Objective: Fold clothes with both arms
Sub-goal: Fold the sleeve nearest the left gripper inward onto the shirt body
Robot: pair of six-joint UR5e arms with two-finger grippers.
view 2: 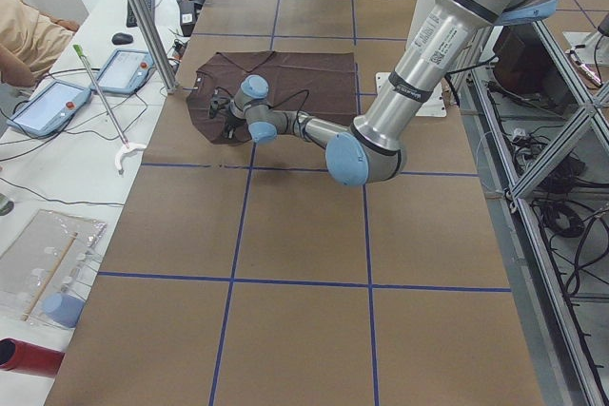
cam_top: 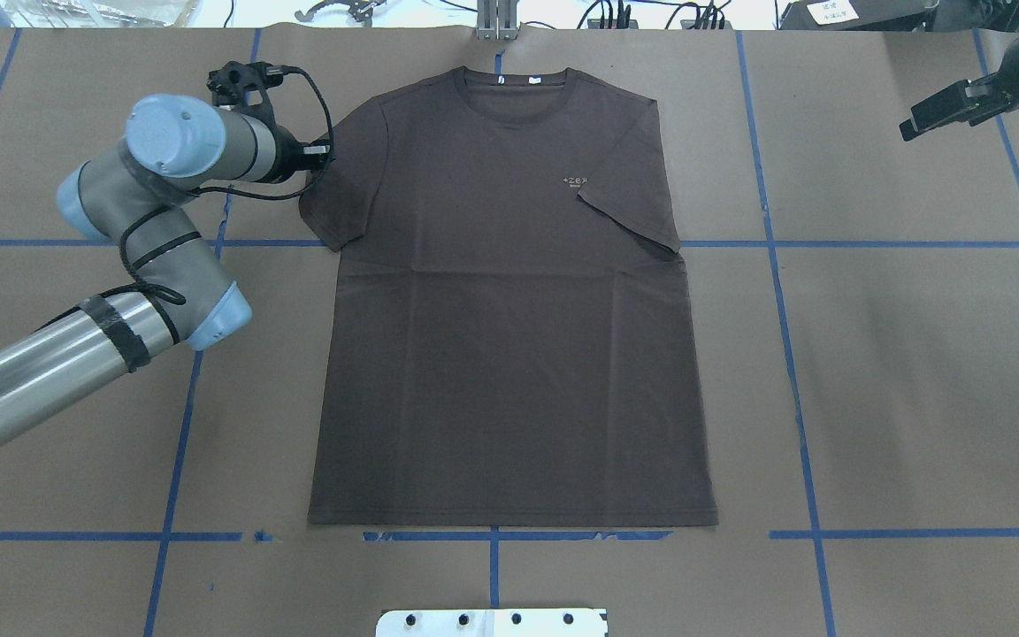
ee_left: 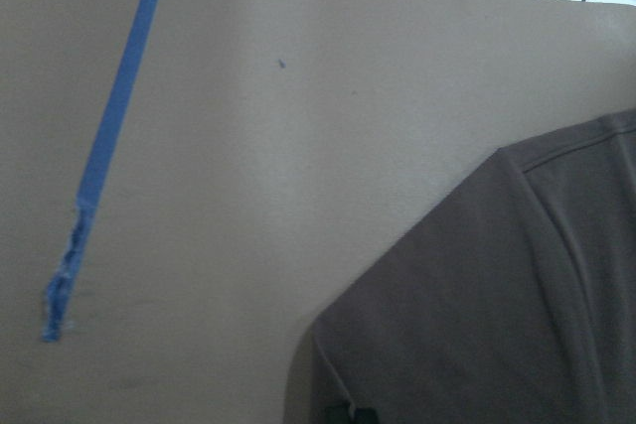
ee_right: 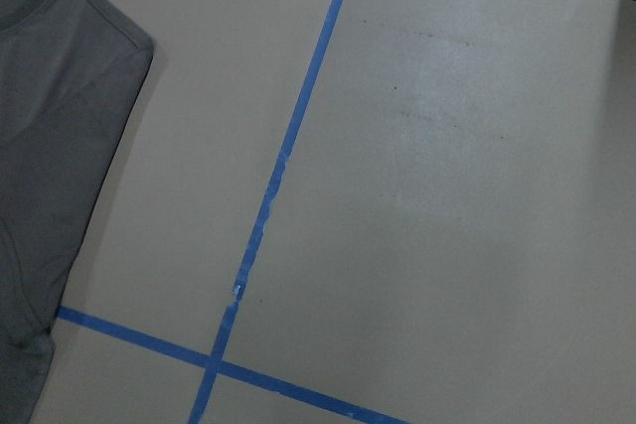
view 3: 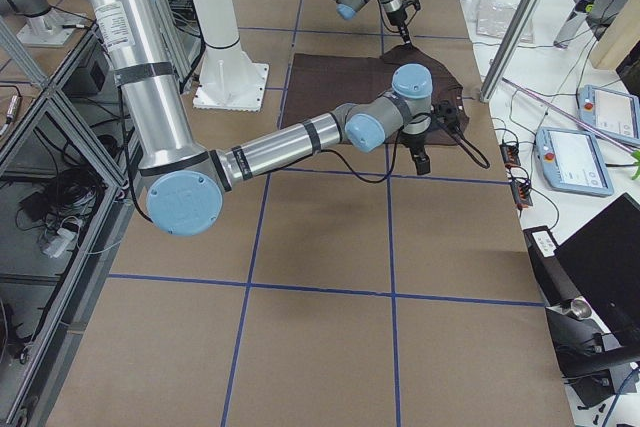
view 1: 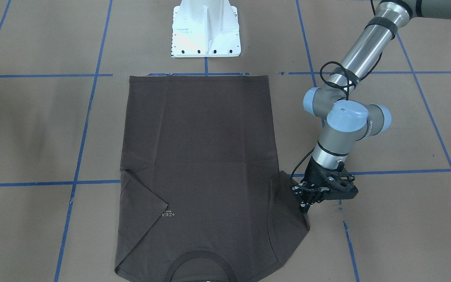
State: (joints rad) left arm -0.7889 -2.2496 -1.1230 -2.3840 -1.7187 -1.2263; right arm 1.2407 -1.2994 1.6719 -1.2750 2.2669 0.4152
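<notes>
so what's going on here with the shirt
Two arms are folding a dark brown T-shirt lying flat on the table. Its sleeve on the robot's right is already folded in over the chest. The left gripper is down at the edge of the other sleeve, not yet folded. The right gripper hangs off to the side, clear of the shirt.

T-shirt (cam_top: 509, 336) flat on table (cam_top: 899, 372), left hand (cam_top: 324, 156) at sleeve
</notes>
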